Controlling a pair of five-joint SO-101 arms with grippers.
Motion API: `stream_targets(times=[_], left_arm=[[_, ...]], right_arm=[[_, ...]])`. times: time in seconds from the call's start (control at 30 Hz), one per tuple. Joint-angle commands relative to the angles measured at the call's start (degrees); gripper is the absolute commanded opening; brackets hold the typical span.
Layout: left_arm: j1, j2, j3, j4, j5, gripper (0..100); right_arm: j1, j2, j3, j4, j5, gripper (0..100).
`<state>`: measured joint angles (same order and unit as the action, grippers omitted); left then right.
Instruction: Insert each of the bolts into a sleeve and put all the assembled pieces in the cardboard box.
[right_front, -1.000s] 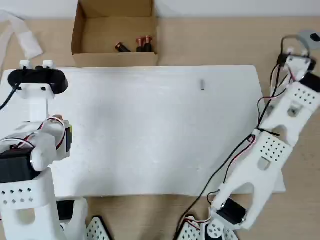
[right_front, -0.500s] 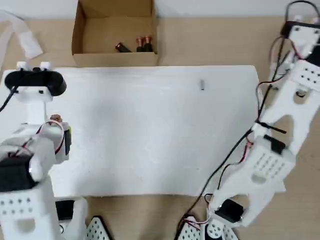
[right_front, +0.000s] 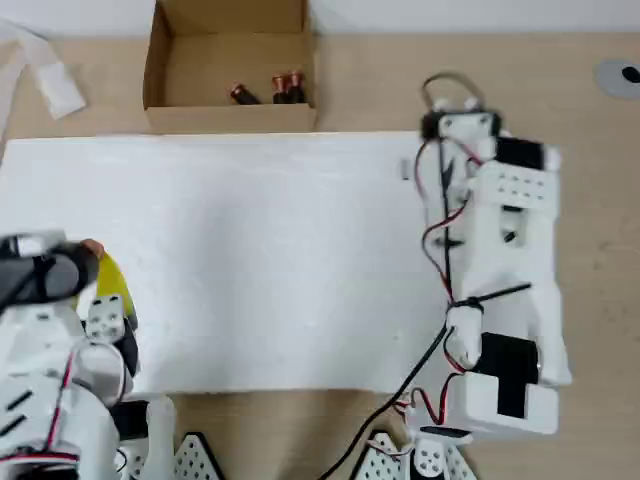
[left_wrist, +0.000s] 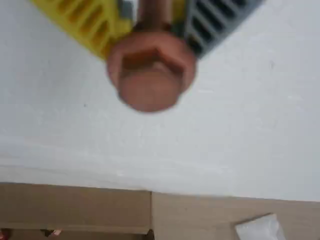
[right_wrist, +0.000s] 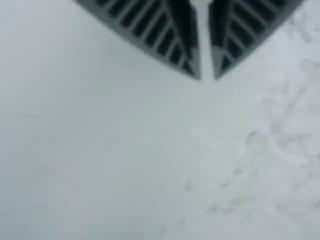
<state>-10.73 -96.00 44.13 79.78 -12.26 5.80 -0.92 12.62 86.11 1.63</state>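
Left gripper pinches a bolt at the foam board's edge, with finished pieces in the box.

A wide white foam board (right_front: 280, 260) covers the middle of the light wooden bench (right_front: 400, 90). The white right arm (right_front: 505, 250) lies along the board's right edge. Its dark ribbed right gripper (right_wrist: 204, 70) is pressed together on nothing, just above the foam. An open brown cardboard box (right_front: 230, 118) sits near the bench's far edge, just beside the board's far edge. Over the board's left edge the left gripper (left_wrist: 150, 20), one finger yellow and one grey, pinches a copper-coloured hex-head bolt (left_wrist: 151, 75). Dark sleeves with copper bolts (right_front: 270, 92) lie against the box's near wall.
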Motion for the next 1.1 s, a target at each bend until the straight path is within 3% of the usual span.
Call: stream_targets(times=[0.0,0.27,0.53,0.7,1.07], left_arm=[[-0.79,-8.84,8.79,-3.69,0.18,1],[0.35,-8.40,18.64,-4.92,0.18,1],[-2.37,-8.48,31.03,-12.75,0.18,1],[-2.46,-8.48,36.75,-13.36,0.18,1],[-2.37,-8.57,46.15,-13.71,0.62,1]], right_arm=[[-2.68,-3.74,3.74,-2.64,-0.26,1.0],[-7.08,-3.65,7.69,-4.75,-0.26,1.0],[-12.88,-3.65,17.45,-10.81,-0.26,1.0],[-16.48,-4.00,23.60,-14.33,-0.26,1.0],[-17.27,-3.65,31.96,-21.89,-0.26,1.0]])
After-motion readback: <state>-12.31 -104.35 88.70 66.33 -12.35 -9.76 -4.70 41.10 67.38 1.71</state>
